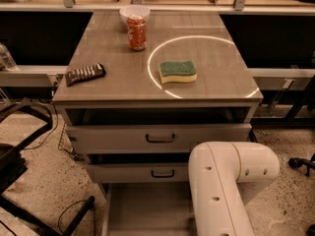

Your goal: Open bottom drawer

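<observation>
The bottom drawer sits lowest in the cabinet, already drawn well out — its floor shows, so little seems left. The pincer is out of sight past the white arm — spread or pressed together, I cannot tell.

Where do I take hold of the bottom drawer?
The bottom drawer shows only its open tray; its front is cut off below. Likely grip its centred bar handle from the front, like the middle drawer's handle. End effector: out of view past the white arm.
</observation>
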Available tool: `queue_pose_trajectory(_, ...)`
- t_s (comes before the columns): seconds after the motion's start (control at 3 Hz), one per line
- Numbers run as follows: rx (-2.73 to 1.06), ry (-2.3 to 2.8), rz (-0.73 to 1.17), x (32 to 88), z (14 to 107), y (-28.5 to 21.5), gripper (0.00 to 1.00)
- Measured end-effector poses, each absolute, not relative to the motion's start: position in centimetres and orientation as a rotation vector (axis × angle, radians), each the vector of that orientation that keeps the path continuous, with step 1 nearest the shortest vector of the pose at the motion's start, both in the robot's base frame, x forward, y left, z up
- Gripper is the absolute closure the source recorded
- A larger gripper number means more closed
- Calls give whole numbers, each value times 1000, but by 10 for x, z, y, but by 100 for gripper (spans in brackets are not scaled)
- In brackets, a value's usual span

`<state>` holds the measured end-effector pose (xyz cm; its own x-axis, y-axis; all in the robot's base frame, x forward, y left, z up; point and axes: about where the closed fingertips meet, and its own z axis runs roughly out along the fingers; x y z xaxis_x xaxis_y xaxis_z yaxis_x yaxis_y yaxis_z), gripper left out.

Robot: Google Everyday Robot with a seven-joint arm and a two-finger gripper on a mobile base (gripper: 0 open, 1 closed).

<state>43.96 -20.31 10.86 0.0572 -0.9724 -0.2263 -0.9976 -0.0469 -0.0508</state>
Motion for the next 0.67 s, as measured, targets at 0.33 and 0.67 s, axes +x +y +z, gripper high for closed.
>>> queue_pose_trajectory(0.33, -2134, 2024, 195, 439, 108, -202, 0)
queue_pose_trajectory(0.67, -2134, 2024, 195, 439, 108, -202, 0)
